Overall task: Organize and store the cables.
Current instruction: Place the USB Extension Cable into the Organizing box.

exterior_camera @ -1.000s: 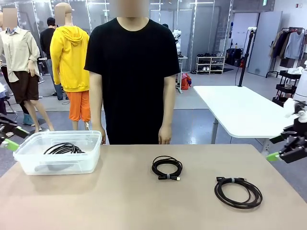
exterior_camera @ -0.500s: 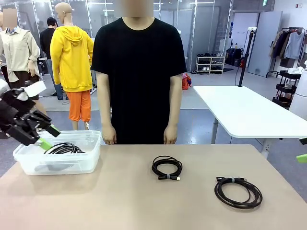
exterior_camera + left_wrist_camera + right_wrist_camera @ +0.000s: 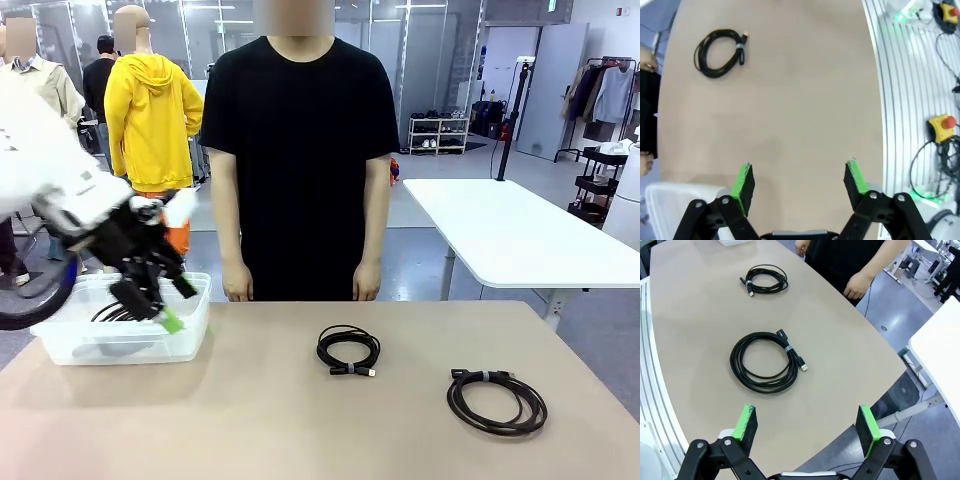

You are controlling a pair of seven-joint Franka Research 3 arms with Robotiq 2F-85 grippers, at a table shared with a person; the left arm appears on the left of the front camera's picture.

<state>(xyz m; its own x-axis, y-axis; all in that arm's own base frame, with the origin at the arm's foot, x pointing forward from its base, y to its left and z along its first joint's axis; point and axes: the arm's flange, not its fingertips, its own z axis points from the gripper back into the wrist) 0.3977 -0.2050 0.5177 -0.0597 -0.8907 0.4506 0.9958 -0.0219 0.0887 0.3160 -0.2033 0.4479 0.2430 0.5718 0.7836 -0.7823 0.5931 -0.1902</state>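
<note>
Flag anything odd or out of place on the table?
Nothing stands out. The small coil and large coil lie flat on the table, tied and apart; a third cable sits inside the clear bin.

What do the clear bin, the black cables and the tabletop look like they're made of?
Bin: translucent plastic, slightly frosted; a coil shows through its wall. Cables: black cord, probably a rubber or vinyl jacket, dull sheen; plug tips look metallic. Tabletop: beige, matte, smooth, no grain visible, likely laminate.
</note>
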